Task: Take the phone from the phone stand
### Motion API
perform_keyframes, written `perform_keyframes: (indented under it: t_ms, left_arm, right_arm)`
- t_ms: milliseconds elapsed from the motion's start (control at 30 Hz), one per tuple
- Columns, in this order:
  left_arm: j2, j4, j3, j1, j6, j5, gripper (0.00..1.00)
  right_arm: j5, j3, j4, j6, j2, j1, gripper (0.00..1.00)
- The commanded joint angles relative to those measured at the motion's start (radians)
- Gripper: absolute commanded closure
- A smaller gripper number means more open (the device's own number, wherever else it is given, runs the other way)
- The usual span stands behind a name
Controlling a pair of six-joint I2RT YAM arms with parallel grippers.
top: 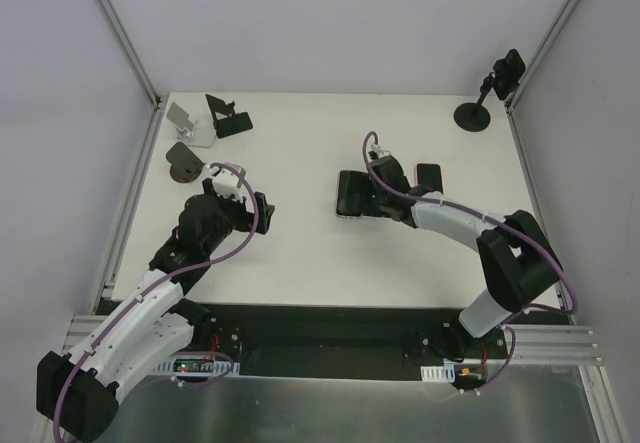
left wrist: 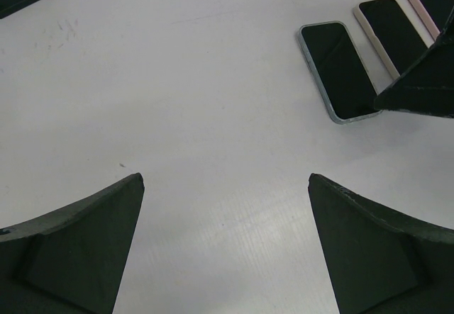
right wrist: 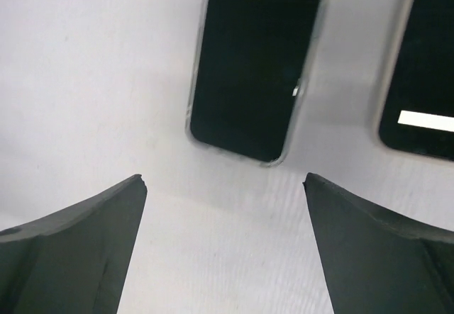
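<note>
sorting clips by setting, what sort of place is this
Probably a lab robot test cell: a white tabletop walled by pale panels on aluminium rails, two white-and-black robot arms bolted at its near edge, and a black round-based phone stand at the far right corner.

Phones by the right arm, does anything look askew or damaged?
Nothing stands out: the phones lie flat, side by side on the table, no cracks visible. One screen shows a white bar.
</note>
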Motion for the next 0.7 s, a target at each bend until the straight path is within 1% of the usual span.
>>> perform_keyframes:
  t_ms: [0,67,100,267,467,667]
  left_arm:
    - [-0.008,0.03,0.02,-0.007,0.019,-0.025,0.01]
    - [-0.008,0.03,0.019,-0.007,0.019,-0.028,0.01]
    - [-0.008,0.03,0.019,-0.005,0.018,-0.028,0.01]
    - [-0.005,0.03,0.02,-0.007,0.018,-0.025,0.01]
    - [-0.01,0.03,0.019,-0.007,0.018,-0.026,0.01]
    - [-0.014,0.032,0.019,-0.007,0.022,-0.032,0.01]
  right_arm:
    - [-0.031,0.034,-0.104,-0.055,-0.052,0.074,0.04]
    - [-0.034,0.034,-0.107,-0.046,-0.043,0.109,0.04]
    - [-0.069,0.04,-0.107,-0.033,-0.037,0.117,0.04]
    - [-0.092,0.076,-0.107,-0.027,0.02,0.162,0.04]
    - [-0.117,0.13,-0.103,-0.032,0.097,0.171,0.04]
    - [-0.08,0.159,-0.104,-0.053,0.138,0.168,0.04]
